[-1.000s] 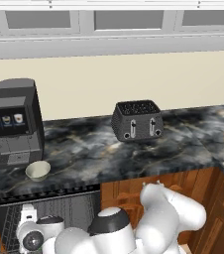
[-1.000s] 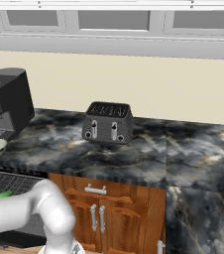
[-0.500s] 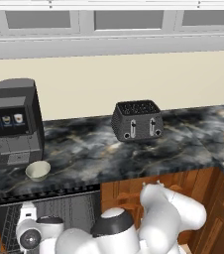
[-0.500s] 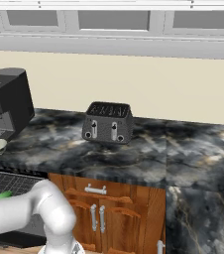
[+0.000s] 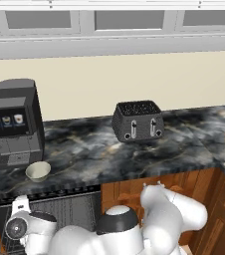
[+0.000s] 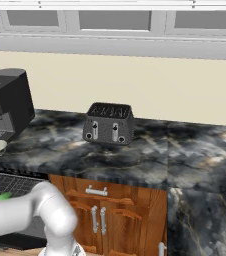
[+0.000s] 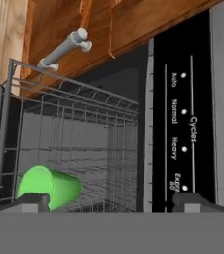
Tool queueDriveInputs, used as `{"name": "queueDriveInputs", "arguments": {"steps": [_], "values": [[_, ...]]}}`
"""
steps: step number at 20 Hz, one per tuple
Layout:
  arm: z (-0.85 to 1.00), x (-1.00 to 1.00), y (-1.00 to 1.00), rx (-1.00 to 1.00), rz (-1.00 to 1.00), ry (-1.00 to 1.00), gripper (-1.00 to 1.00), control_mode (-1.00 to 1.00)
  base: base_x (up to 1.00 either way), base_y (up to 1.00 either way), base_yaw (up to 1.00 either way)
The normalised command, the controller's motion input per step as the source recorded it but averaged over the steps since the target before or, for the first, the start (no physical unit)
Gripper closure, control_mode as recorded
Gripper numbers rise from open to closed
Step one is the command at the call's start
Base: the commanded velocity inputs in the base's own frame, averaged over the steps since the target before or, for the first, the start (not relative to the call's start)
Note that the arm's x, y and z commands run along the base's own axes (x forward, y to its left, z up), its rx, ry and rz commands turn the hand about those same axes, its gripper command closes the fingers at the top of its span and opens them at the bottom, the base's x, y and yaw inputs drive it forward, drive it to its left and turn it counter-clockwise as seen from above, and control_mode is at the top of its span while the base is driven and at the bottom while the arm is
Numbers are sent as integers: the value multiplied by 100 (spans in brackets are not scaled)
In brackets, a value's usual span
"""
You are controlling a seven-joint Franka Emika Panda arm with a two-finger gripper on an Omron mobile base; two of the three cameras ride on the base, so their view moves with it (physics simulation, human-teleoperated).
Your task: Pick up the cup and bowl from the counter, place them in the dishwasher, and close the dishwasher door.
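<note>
Bright green tapered cup [image 7: 49, 185] on its side in the dishwasher [image 7: 74, 149] rack, gripper [image 7: 111, 202] wide apart.

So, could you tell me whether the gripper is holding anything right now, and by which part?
Nothing is held: the gripper is open, and the cup lies on its side in the dishwasher rack.

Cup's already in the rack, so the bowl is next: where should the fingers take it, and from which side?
Probably by the rim, from above: the bowl sits upright and open on the counter, shallow-walled, with the coffee machine close behind it, so pinch the front rim.
</note>
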Motion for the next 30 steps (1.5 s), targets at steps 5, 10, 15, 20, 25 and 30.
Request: {"name": "queueDriveInputs", "arguments": {"steps": [5,10,15,20,25,30], "values": [[48,0,-5,-7,0,0,-100,-100,0,0,0],[49,0,-12,-4,0,0,-100,-100,0,0,0],[47,0,-24,-5,0,0,-100,-100,0,0,0],[35,0,-27,-8,0,-2,-100,-100,0,0,0],[25,1,-24,-9,0,-3,-100,-100,0,0,0],[9,15,-18,-4,0,-1,-100,-100,0,0,0]]}}
